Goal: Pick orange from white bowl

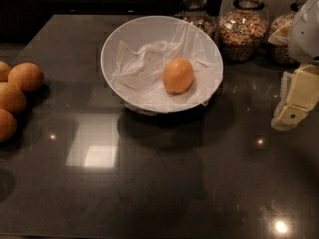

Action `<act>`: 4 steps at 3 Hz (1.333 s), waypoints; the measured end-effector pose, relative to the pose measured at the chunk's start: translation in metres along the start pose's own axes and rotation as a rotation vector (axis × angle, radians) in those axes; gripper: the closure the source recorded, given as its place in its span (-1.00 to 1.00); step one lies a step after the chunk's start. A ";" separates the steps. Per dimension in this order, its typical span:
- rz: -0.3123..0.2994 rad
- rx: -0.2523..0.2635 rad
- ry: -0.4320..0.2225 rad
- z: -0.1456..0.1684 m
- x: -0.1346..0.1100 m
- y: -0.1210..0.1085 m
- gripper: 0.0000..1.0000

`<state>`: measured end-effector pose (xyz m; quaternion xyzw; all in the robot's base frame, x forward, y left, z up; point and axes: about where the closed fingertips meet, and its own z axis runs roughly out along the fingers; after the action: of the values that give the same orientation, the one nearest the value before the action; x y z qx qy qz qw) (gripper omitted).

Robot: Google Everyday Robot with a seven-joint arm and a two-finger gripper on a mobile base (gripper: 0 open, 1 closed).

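The orange (179, 75) is a smooth, light-orange, egg-shaped fruit. It lies inside the white bowl (113, 44), on crumpled white paper lining the bowl, a little right of the bowl's middle. The bowl stands on the dark countertop at the back centre. The gripper (295, 99) is at the right edge of the view, to the right of the bowl and apart from it, with cream-coloured parts hanging above the counter. It holds nothing that I can see.
Several rounder, darker oranges (20, 91) lie at the left edge of the counter. Glass jars of grains (243, 29) stand behind the bowl at the back right. The dark glossy countertop (159, 183) stretches in front of the bowl.
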<state>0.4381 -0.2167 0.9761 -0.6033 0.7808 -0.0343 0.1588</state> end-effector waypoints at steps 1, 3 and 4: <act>0.000 0.000 0.000 0.000 0.000 0.000 -1.00; -0.041 0.039 -0.134 0.011 -0.041 -0.036 -1.00; -0.082 0.038 -0.206 0.017 -0.079 -0.055 -1.00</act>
<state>0.5114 -0.1535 0.9900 -0.6321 0.7340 0.0068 0.2481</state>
